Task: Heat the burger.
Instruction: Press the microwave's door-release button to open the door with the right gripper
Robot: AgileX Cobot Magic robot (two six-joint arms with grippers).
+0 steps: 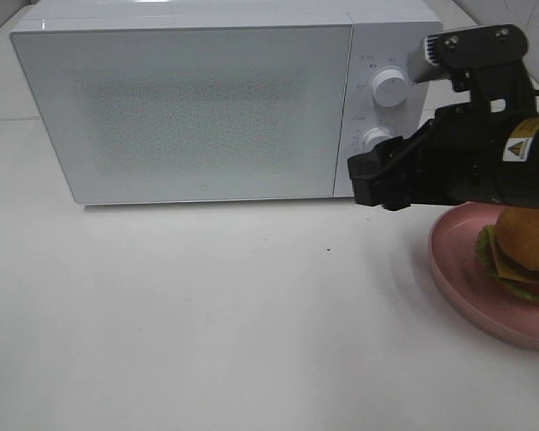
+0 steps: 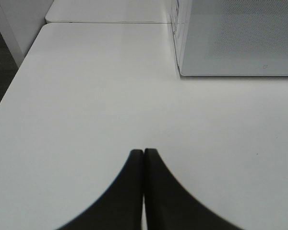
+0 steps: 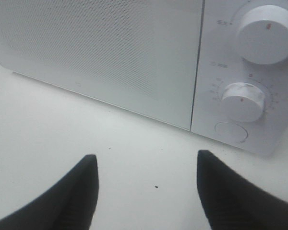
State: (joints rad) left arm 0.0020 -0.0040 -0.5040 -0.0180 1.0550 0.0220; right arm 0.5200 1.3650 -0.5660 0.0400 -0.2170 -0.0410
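The burger [image 1: 524, 250], with a golden bun, green lettuce and yellow cheese, sits on a pink plate [image 1: 456, 269] at the right edge of the table. My right gripper [image 1: 366, 180] hovers just left of the plate, in front of the microwave's control panel. In the right wrist view the right gripper [image 3: 146, 160] is open, nothing lies between its fingers, and it points at the panel's lower part. The burger is partly hidden behind the right arm. My left gripper [image 2: 143, 152] is shut and empty over bare table; the exterior view does not show it.
A white microwave [image 1: 189, 108] stands at the back with its door closed. Its panel carries an upper knob [image 3: 266, 33], a lower knob [image 3: 242, 100] and a round button [image 3: 230, 132]. The white table [image 1: 207, 314] spreads in front of it.
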